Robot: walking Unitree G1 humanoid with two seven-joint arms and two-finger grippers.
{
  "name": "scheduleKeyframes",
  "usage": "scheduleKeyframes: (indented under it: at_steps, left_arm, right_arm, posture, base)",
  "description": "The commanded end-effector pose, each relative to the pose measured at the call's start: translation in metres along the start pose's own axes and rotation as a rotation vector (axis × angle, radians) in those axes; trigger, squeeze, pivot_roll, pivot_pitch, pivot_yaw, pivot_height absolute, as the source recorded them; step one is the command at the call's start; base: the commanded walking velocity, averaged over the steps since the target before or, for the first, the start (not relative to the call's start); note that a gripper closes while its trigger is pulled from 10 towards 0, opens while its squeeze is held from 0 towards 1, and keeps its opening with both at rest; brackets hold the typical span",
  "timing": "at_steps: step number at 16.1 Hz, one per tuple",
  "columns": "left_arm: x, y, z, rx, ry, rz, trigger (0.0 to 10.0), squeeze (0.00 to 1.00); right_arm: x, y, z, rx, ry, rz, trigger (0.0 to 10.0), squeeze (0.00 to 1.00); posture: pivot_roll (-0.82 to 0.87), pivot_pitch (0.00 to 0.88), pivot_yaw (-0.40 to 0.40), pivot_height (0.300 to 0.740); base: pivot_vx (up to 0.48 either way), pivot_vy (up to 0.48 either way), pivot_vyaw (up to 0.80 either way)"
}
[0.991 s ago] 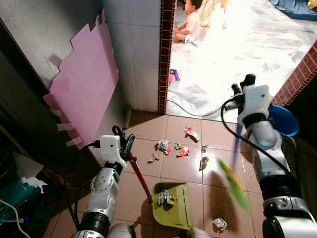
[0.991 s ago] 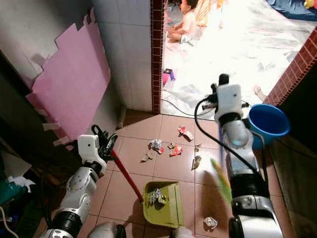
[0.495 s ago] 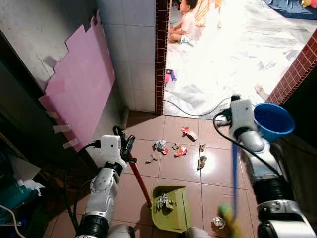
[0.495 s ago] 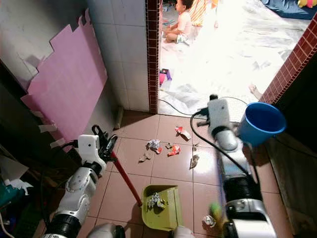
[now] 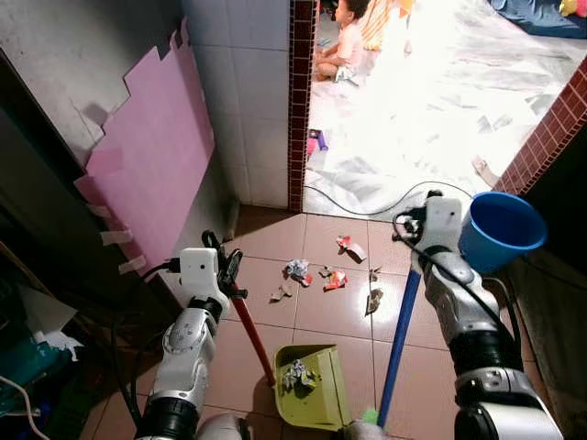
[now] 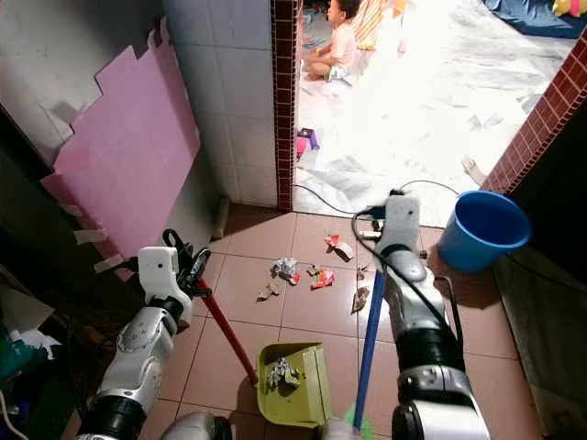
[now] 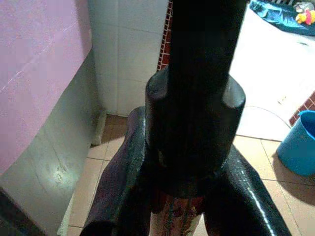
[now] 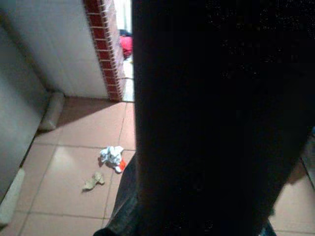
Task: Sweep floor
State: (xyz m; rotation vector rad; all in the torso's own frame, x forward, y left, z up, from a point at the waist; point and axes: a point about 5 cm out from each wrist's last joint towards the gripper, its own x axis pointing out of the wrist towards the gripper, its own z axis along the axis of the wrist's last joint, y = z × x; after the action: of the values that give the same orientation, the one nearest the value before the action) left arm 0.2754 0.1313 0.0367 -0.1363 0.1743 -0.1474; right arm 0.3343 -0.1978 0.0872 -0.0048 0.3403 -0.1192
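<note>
My left gripper is shut on the red handle of a green dustpan that rests on the tiles with crumpled paper in it. My right gripper is shut on the blue broom handle, which slants down to a green broom head at the dustpan's right edge. Scraps of litter lie ahead on the floor: a white wad, a red-and-white piece, another farther off, and a brown scrap. In the right wrist view the white wad lies beyond the dark handle.
A pink board leans on the wall at left. A blue bucket stands right of my right arm. A brick-edged doorway opens to a bright floor where a child sits. A cable crosses the threshold.
The broom has swung down from a raised slant on the right to a steep stand, its head now by the dustpan. The paper ball at lower right has gone from sight. The left arm barely moved.
</note>
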Motion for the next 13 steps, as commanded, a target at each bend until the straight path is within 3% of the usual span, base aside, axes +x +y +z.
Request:
scheduleKeyframes:
  at_steps: [1,4,8,13]
  left_arm:
    - [0.001,0.002,0.006,0.008,-0.016,0.014,10.0,0.00]
    - [0.001,0.003,0.006,-0.019,-0.006,0.044,10.0,0.00]
    - [0.002,0.003,0.006,-0.015,-0.003,0.058,10.0,0.00]
    - [0.003,0.015,0.014,0.000,-0.041,0.157,10.0,0.00]
  right_arm:
    - [0.002,0.002,0.008,0.052,-0.028,-0.018,10.0,0.00]
    - [0.008,-0.001,0.029,0.160,-0.156,-0.096,10.0,0.00]
    - [0.011,0.000,0.062,0.254,-0.316,-0.102,10.0,0.00]
    - [0.011,0.001,0.107,0.258,-0.510,-0.049,10.0,0.00]
  posture:
    - [-0.01,0.000,0.015,0.740]
    - [0.00,0.000,0.016,0.740]
    - [0.00,0.000,0.017,0.740]
    - [0.00,0.000,0.009,0.740]
  base:
    - [0.000,0.000,0.00]
    - [0.000,0.000,0.00]
    - [0.000,0.000,0.00]
    - [0.000,0.000,0.00]
